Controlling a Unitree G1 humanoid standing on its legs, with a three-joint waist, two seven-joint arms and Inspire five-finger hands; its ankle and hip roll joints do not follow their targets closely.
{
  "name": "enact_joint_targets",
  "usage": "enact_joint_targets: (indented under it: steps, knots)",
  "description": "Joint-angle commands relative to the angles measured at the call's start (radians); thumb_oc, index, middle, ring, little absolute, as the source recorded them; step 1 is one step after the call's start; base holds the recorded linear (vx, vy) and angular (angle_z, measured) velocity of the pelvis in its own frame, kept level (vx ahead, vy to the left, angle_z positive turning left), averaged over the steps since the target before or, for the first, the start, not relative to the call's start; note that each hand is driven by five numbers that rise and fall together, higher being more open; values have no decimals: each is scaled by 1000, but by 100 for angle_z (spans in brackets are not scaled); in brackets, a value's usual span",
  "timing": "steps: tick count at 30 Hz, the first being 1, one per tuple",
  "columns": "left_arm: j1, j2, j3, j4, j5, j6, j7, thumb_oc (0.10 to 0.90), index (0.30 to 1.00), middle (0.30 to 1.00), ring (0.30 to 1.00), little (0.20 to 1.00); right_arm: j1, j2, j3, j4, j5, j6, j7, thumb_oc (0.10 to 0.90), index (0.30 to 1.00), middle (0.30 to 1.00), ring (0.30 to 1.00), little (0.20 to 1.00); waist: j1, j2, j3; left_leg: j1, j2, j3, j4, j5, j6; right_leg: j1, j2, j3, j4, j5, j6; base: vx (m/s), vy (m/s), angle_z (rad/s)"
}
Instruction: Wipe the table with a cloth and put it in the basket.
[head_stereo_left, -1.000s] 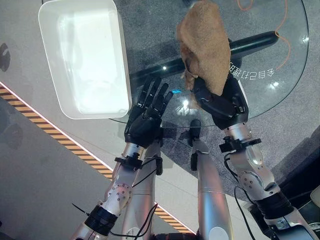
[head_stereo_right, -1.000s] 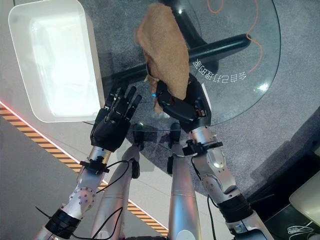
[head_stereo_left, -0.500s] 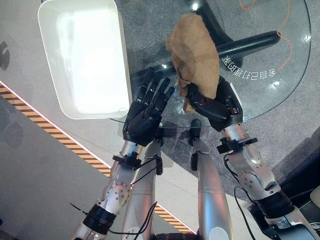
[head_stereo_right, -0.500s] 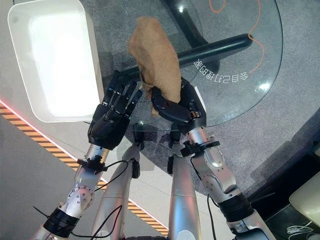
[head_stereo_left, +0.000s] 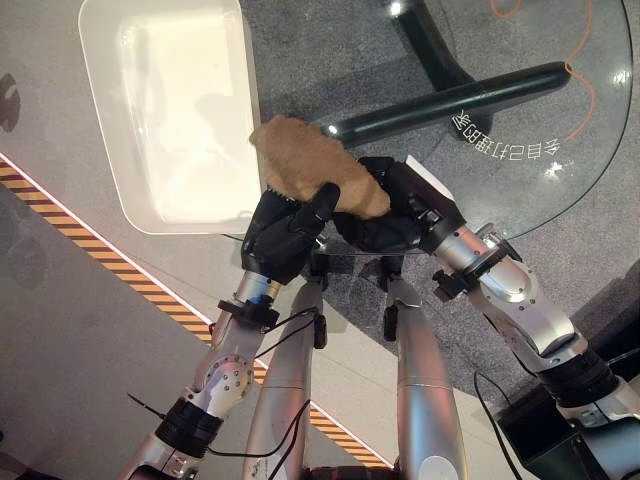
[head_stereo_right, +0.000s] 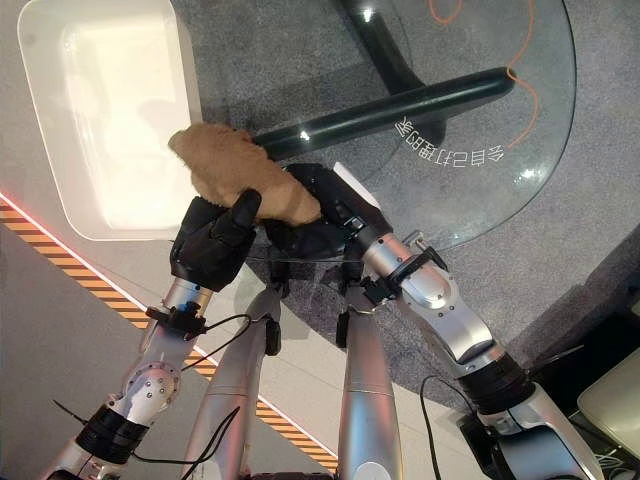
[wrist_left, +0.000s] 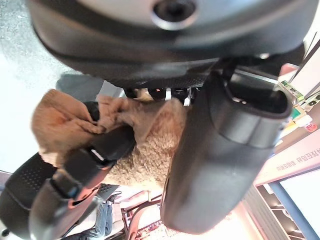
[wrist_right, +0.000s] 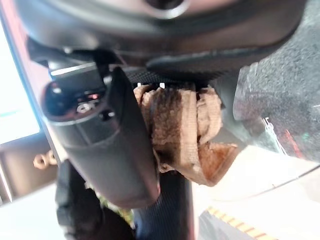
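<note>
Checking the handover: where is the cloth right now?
In the eye views the cloth sits at the glass table's near edge, gripped by the right hand, just right of the basket.

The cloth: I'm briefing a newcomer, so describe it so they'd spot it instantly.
Find the round glass table, then its near edge beside the white basket. The cloth is the tan fuzzy bundle there, gripped by the right hand.
</note>
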Motion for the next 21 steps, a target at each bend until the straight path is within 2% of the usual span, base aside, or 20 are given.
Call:
enact_joint_targets:
  steps: [1, 4, 6, 12, 17, 18, 19, 21]
  knots:
    - [-28, -1, -22, -159, 39, -57, -50, 800, 900, 900, 900, 900, -51, 22, 99, -254, -49, -21, 121, 100, 300, 300, 300, 200, 16, -7, -27, 9, -59, -14, 49, -74, 7, 14, 70, -1, -79, 56, 29, 0, 0, 0]
    - [-34, -1, -28, -154, 25, -71, -65, 800, 900, 900, 900, 900, -68, -4, 139, -218, -122, 25, 106, 100, 300, 300, 300, 200, 19, -6, -27, 7, -59, -13, 43, -71, 5, 13, 67, -5, -86, 58, 28, 0, 0, 0]
    - [-31, 3, -30, -153, 14, -77, -80, 800, 900, 900, 900, 900, -70, -24, 158, -205, -154, 31, 124, 100, 300, 300, 300, 200, 20, -5, -27, 7, -60, -13, 40, -70, 4, 13, 64, -8, -89, 58, 28, 0, 0, 0]
    - [-40, 12, -51, -160, -16, -93, -71, 800, 900, 900, 900, 900, -90, -40, 191, -208, -177, 30, 123, 100, 300, 300, 300, 200, 21, -4, -27, 4, -62, -14, 38, -66, 3, 12, 63, -10, -91, 60, 27, 0, 0, 0]
    - [-49, -9, -66, -161, -17, -116, -45, 800, 900, 900, 900, 900, -111, -10, 198, -215, -161, 29, 61, 100, 300, 300, 300, 200, 22, -2, -27, 1, -64, -13, 38, -63, 4, 7, 65, -9, -88, 59, 26, 0, 0, 0]
    - [-49, -12, -67, -161, -18, -120, -46, 278, 453, 453, 453, 378, -113, -7, 196, -213, -161, 29, 59, 100, 300, 300, 300, 200, 22, -1, -27, 1, -64, -13, 38, -64, 4, 7, 66, -8, -88, 58, 26, 0, 0, 0]
    - [-48, -19, -68, -160, -16, -122, -46, 100, 300, 300, 300, 200, -115, -1, 196, -211, -163, 30, 49, 100, 300, 300, 300, 200, 22, -2, -27, 1, -64, -12, 40, -65, 3, 7, 66, -7, -88, 58, 25, 0, 0, 0]
    - [-48, -29, -67, -158, -21, -128, -60, 100, 300, 300, 300, 200, -114, 4, 190, -210, -164, 36, 43, 100, 300, 300, 300, 200, 22, -2, -27, 1, -65, -12, 39, -65, 4, 7, 66, -8, -88, 57, 25, 0, 0, 0]
